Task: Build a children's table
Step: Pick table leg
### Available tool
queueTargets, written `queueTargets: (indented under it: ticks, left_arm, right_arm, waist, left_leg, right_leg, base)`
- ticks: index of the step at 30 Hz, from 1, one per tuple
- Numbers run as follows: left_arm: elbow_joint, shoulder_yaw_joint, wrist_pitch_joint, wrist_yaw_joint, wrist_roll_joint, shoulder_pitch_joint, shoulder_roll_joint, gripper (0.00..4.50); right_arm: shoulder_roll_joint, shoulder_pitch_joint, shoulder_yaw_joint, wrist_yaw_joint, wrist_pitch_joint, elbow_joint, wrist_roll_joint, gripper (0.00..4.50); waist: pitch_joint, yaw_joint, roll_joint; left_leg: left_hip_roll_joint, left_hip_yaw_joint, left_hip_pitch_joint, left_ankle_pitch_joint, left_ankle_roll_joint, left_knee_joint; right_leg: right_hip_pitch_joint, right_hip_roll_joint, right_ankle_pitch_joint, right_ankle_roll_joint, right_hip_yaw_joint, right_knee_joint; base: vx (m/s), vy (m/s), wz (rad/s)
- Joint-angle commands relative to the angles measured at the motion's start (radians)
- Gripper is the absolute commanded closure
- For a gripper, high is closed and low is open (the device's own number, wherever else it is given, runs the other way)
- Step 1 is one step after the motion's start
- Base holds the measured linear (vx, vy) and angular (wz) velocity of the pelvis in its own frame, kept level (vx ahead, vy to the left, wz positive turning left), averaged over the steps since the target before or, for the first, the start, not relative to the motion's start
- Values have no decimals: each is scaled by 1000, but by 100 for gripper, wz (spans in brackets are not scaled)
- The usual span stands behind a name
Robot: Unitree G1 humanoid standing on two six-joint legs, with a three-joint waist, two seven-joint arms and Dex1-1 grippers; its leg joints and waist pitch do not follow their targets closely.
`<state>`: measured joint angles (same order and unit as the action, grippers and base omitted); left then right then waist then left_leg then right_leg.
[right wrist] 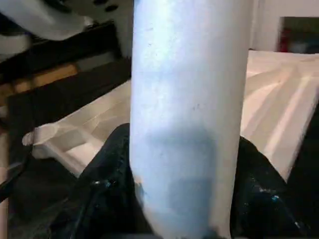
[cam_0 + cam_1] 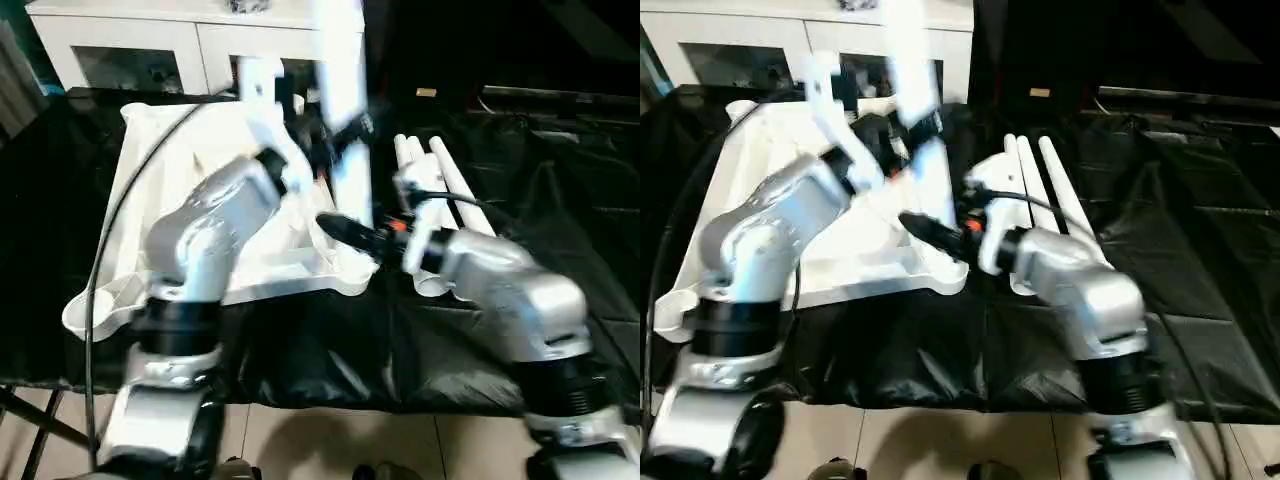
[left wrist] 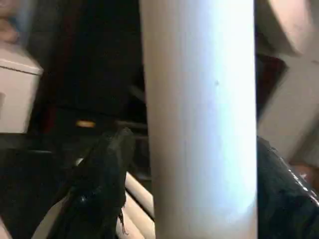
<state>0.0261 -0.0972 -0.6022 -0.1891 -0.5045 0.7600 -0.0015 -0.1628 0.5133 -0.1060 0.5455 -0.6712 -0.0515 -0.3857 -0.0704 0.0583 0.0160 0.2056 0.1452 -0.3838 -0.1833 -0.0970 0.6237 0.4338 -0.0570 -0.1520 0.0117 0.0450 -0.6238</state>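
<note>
On black sheet: tabletop (image 2: pixel 200 200) lying ribbed side up, white plastic, round corner sockets.
Upright leg (image 2: pixel 345 120): white tube standing at tabletop's near right corner.
Spare legs (image 2: pixel 440 180): three lying side by side just right of tabletop.
L gripper (image 3: pixel 194 199): fingers straddling upright leg; grip can't tell.
R gripper (image 1: pixel 182 199): clamping leg low down.

Upright leg (image 2: pixel 345 110) blocks centre, spare legs (image 2: pixel 440 180) (right side) crowd cloth
</note>
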Motion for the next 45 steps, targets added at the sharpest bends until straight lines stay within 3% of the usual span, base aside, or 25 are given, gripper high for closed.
queueTargets:
  ticks: [1, 5, 7, 8, 9, 13, 15, 17, 19, 25, 31, 33, 35, 39, 45]
  left_arm:
    - [25, -8, 12, 117, 74, 12, -13, 128]
    - [42, -48, 31, 225, 78, 17, -72, 162]
    - [44, -70, 36, 266, 67, 25, -98, 165]
    - [44, -70, 36, 266, 67, 25, -98, 174]
    - [43, -70, 39, 268, 65, 26, -103, 199]
    - [35, -71, 52, 277, 69, 25, -120, 208]
    - [38, -67, 59, 269, 66, 24, -116, 241]
    - [40, -65, 62, 267, 65, 23, -113, 245]
    - [44, -61, 63, 253, 66, 21, -104, 251]
    - [70, -45, 68, 153, 59, 19, -47, 266]
    - [69, -51, 3, -20, -33, 27, 33, 266]
    - [59, -62, -35, -91, -92, 27, 47, 266]
    - [49, -58, -59, -139, -122, 24, 55, 266]
    - [43, -34, -71, -202, -134, 26, 78, 266]
    - [28, -21, -86, -217, -148, 36, 77, 266]
  right_arm:
    - [26, 27, 2, -50, 18, -23, 5, 254]
    - [69, 29, 9, -112, 15, -17, 24, 255]
    - [86, 32, 13, -135, 18, -10, 34, 255]
    - [86, 32, 13, -135, 18, -10, 34, 255]
    - [89, 33, 14, -140, 19, -10, 36, 255]
    - [94, 38, 8, -162, 23, -10, 44, 255]
    - [94, 40, 4, -168, 27, -9, 56, 255]
    - [94, 42, 5, -170, 28, -8, 60, 255]
    - [91, 47, 21, -155, 23, -2, 40, 199]
    - [35, 60, 54, -82, -1, -1, -7, 144]
    - [-109, 57, 86, 128, -47, -2, -89, 133]
    - [-155, 49, 86, 202, -71, -11, -127, 133]
    - [-174, 46, 79, 226, -70, -15, -135, 133]
    - [-197, 51, 76, 263, -77, -10, -157, 133]
    - [-211, 63, 70, 296, -95, -6, -161, 133]
  waist:
    - [88, -1, -10]
    - [85, -2, -13]
    - [85, -1, -10]
    - [85, -2, -13]
    - [85, -2, -10]
    - [85, -1, -12]
    - [85, -3, -13]
    - [85, -3, -13]
    - [85, -3, -15]
    - [86, -2, -16]
    - [88, 5, -17]
    - [91, 5, -10]
    - [90, 6, -9]
    - [87, 6, -8]
    - [87, 4, -6]
  left_leg:
    - [0, 11, 5, -154, -18, -69]
    - [-3, 12, 3, -169, -16, -69]
    - [-4, 11, 4, -177, -19, -69]
    - [-5, 11, 3, -181, -19, -70]
    - [-4, 11, 4, -189, -18, -69]
    - [-4, 11, 4, -186, -15, -70]
    - [-3, 10, 4, -186, -17, -70]
    - [-3, 10, 4, -186, -16, -70]
    - [-3, 10, 5, -191, -16, -71]
    - [-5, 10, 8, -190, -7, -70]
    - [-2, 13, 7, -156, 5, -68]
    - [-3, 15, 6, -136, 21, -65]
    - [-1, 16, 5, -133, 27, -64]
    - [-1, 16, 6, -154, 24, -66]
    - [-1, 16, 6, -149, 23, -65]
  right_leg:
    - [-77, -44, -232, 143, -29, 78]
    - [-74, -43, -237, 138, -30, 81]
    - [-75, -43, -247, 130, -29, 83]
    - [-75, -43, -252, 128, -29, 83]
    - [-74, -42, -260, 121, -29, 85]
    - [-73, -43, -257, 114, -29, 86]
    - [-73, -42, -238, 120, -29, 83]
    - [-74, -43, -231, 124, -29, 83]
    - [-74, -43, -235, 124, -29, 84]
    - [-74, -43, -241, 118, -28, 85]
    - [-80, -43, -148, 175, -30, 73]
    - [-84, -45, -129, 195, -29, 71]
    - [-82, -46, -136, 207, -29, 72]
    - [-81, -47, -216, 190, -27, 79]
    - [-79, -46, -239, 176, -27, 81]
  base:
    - [0, 0, 0]
    - [0, 0, 0]
    - [0, 0, 0]
    - [0, 0, 0]
    - [0, 0, 0]
    - [0, 0, 0]
    - [0, 0, 0]
    - [0, 0, 0]
    - [0, 0, 0]
    - [0, 0, 0]
    - [0, 0, 0]
    - [0, 0, 0]
    - [0, 0, 0]
    - [0, 0, 0]
    - [0, 0, 0]
